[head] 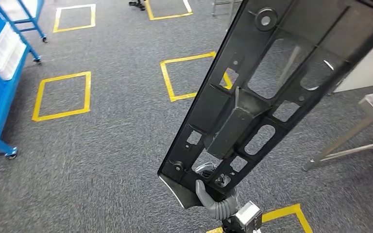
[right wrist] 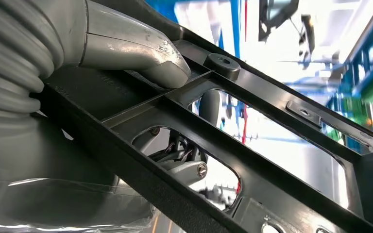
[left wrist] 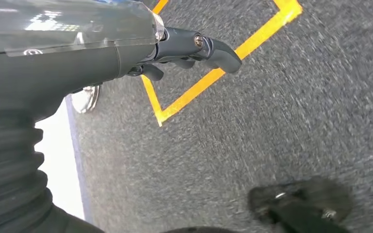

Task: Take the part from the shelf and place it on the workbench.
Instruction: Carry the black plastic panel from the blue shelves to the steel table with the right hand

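Head view: right hand (head: 213, 196) grips part (head: 272, 82).

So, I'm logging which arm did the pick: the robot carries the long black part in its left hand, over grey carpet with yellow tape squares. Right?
Not quite: the right hand holds the long black part, as the head view shows. The left hand holds nothing. The grey carpet and yellow tape squares are right.

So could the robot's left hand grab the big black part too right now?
Probably not yet. The left hand hangs low over the carpet, holding nothing, while the black part sticks up from the right hand. Nothing blocks it, though.
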Robot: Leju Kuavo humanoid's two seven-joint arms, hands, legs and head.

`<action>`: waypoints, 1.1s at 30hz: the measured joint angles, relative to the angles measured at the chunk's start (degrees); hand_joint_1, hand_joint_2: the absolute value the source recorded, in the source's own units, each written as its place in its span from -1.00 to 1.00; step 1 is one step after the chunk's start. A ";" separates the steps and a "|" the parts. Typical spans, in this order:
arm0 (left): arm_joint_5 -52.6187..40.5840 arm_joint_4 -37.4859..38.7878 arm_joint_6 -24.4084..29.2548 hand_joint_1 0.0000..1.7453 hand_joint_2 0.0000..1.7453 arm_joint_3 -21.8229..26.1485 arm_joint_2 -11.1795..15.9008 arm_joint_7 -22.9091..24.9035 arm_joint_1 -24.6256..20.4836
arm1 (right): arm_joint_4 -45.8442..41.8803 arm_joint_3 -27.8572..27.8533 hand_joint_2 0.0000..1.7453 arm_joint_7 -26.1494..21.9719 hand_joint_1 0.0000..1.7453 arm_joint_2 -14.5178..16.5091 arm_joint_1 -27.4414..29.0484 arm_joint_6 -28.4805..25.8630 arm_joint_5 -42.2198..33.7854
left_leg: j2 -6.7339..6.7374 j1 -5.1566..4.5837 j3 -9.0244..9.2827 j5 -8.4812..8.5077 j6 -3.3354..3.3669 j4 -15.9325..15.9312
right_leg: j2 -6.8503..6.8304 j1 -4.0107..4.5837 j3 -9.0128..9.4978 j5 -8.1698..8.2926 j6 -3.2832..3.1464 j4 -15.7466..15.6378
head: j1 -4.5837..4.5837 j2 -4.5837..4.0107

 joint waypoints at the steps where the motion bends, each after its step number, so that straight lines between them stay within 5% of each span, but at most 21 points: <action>1: -0.02 0.00 -0.02 -1.00 1.00 -0.02 0.04 0.32 0.17 | -0.35 -0.03 1.00 0.01 1.00 0.07 0.11 -0.01 0.04 | -1.19 0.01 1.28 1.09 0.19 -3.24 | 0.72 -0.03 -0.12 -0.02 0.26 0.16 | -0.01 0.00; 3: 0.14 0.00 -0.06 -1.00 1.00 -0.04 0.11 0.95 0.32 | -0.92 -0.07 1.00 0.16 1.00 0.24 0.33 0.08 0.18 | -2.43 -0.09 2.26 1.19 0.55 -5.68 | 1.91 -0.19 -0.64 0.19 0.99 0.27 | -0.01 0.00; 5: 0.45 0.00 -0.05 -1.00 1.00 -0.03 0.14 1.39 0.29 | -1.27 -0.07 1.00 0.43 1.00 0.37 0.62 0.32 0.43 | -1.32 -0.04 2.48 1.43 1.12 -6.26 | 2.53 -0.36 -1.01 0.43 1.73 0.22 | 0.00 0.00; 7: 0.70 0.00 -0.12 -1.00 1.00 -0.01 0.21 1.77 0.44 | -1.32 -0.03 1.00 0.63 1.00 0.43 0.63 0.58 0.77 | 0.13 0.13 2.71 1.94 1.91 -7.04 | 0.12 -0.09 -2.13 -1.11 2.17 2.41 | 0.01 0.00; 9: 0.91 0.00 -0.29 -1.00 1.00 0.01 0.36 2.26 0.64 | -1.19 0.10 1.00 0.70 1.00 0.51 0.48 0.86 1.07 | 1.63 0.02 2.75 2.12 2.40 -7.38 | -3.22 -0.04 -5.29 -4.69 2.40 8.96 | 0.01 0.00; 11: 1.04 0.00 -0.52 -1.00 1.00 0.01 0.55 2.77 0.77 | -0.99 0.27 1.00 0.68 1.00 0.62 0.43 1.15 1.20 | 3.15 -0.12 2.70 2.02 2.43 -7.35 | -4.27 -0.42 -8.46 -6.98 2.71 15.43 | 0.00 0.00; 12: 1.10 0.00 -0.60 -1.00 1.00 0.01 0.63 2.93 0.79 | -0.89 0.37 1.00 0.67 1.00 0.69 0.43 1.33 1.21 | 3.87 -0.13 2.73 1.94 2.34 -7.33 | -4.52 -0.63 -8.72 -6.60 2.87 16.01 | 0.00 0.00; 14: 1.33 0.00 -0.62 -1.00 1.00 0.05 0.72 3.06 0.75 | -0.72 0.59 1.00 0.64 1.00 0.90 0.30 1.85 1.17 | 5.13 -0.11 2.96 1.66 1.99 -7.22 | -5.56 -0.96 -5.69 -3.21 3.08 10.42 | 0.00 0.00; 16: 1.62 -0.01 -0.32 -1.00 1.00 0.11 0.84 2.73 0.73 | -0.49 0.94 1.00 0.51 1.00 1.14 -0.14 2.49 1.08 | 6.13 -0.32 3.27 1.17 1.39 -6.94 | -8.01 -0.81 -1.64 -0.76 2.83 2.88 | 0.00 0.00; 18: 1.81 -0.02 0.15 -1.00 1.00 0.16 1.00 2.05 0.68 | -0.12 1.31 1.00 0.23 1.00 1.34 -0.62 2.98 0.95 | 7.01 -0.57 3.51 0.79 0.74 -6.78 | -8.93 -0.38 -0.43 -0.63 2.27 0.36 | 0.00 0.00; 20: 2.03 -0.02 0.54 -1.00 1.00 0.18 1.09 1.21 0.51 | 0.26 1.56 1.00 -0.03 1.00 1.46 -0.89 3.30 0.84 | 7.71 -0.44 3.74 0.47 0.10 -6.77 | -7.60 -0.31 -0.58 -0.50 1.65 0.28 | 0.00 0.00; 22: 2.22 -0.02 0.86 -1.00 1.00 0.19 1.21 0.38 0.41 | 0.62 1.72 1.00 -0.22 1.00 1.54 -1.23 3.47 0.73 | 5.98 -0.13 3.10 -1.12 -0.47 -4.82 | -6.41 -0.50 -0.57 -0.30 0.98 0.05 | -0.01 0.00; 24: 2.36 -0.02 1.04 -1.00 1.00 0.20 1.32 -0.05 0.47 | 1.03 1.95 1.00 -0.43 1.00 1.74 -1.66 3.57 0.60 | 3.22 0.04 0.09 -4.79 -0.74 1.92 | -5.21 -0.57 -0.56 -0.22 0.46 -0.04 | -0.01 0.00; 26: 2.47 -0.02 1.07 -1.00 1.00 0.21 1.34 -0.11 0.64 | 1.47 2.13 1.00 -0.61 1.00 1.91 -1.94 3.71 0.51 | 2.34 0.05 -3.82 -7.58 -0.78 9.71 | -3.76 -0.39 -0.54 -0.21 0.23 0.00 | 0.00 0.00; 27: 2.55 -0.02 1.07 -1.00 1.00 0.22 1.36 -0.07 0.71 | 1.70 2.17 1.00 -0.67 1.00 1.93 -2.00 3.86 0.46 | 2.22 0.04 -4.78 -7.38 -0.71 11.20 | -2.94 -0.30 -0.48 -0.21 0.20 0.04 | 0.00 0.00; 29: 2.78 -0.02 1.07 -1.00 1.00 0.25 1.37 0.17 0.75 | 2.15 2.28 1.00 -0.70 1.00 1.95 -2.21 4.23 0.27 | 1.75 0.04 -3.47 -3.68 -0.34 7.06 | -1.33 -0.22 -0.24 -0.24 0.25 0.12 | 0.00 0.00; 31: 2.96 -0.02 1.07 -1.00 1.00 0.36 1.44 0.61 0.77 | 2.55 2.50 1.00 -0.73 1.00 1.97 -2.63 4.50 0.09 | -0.91 0.12 -0.35 0.40 0.14 -1.08 | 0.09 -0.23 -0.23 -0.27 0.49 0.30 | 0.00 0.00; 33: 3.07 -0.02 1.04 -1.00 1.00 0.53 1.50 1.20 0.73 | 2.93 2.73 1.00 -0.79 1.00 1.99 -3.05 4.69 0.03 | -3.03 0.08 1.16 1.61 0.51 -5.10 | 1.36 -0.36 -0.67 -0.11 1.17 0.40 | -0.01 0.00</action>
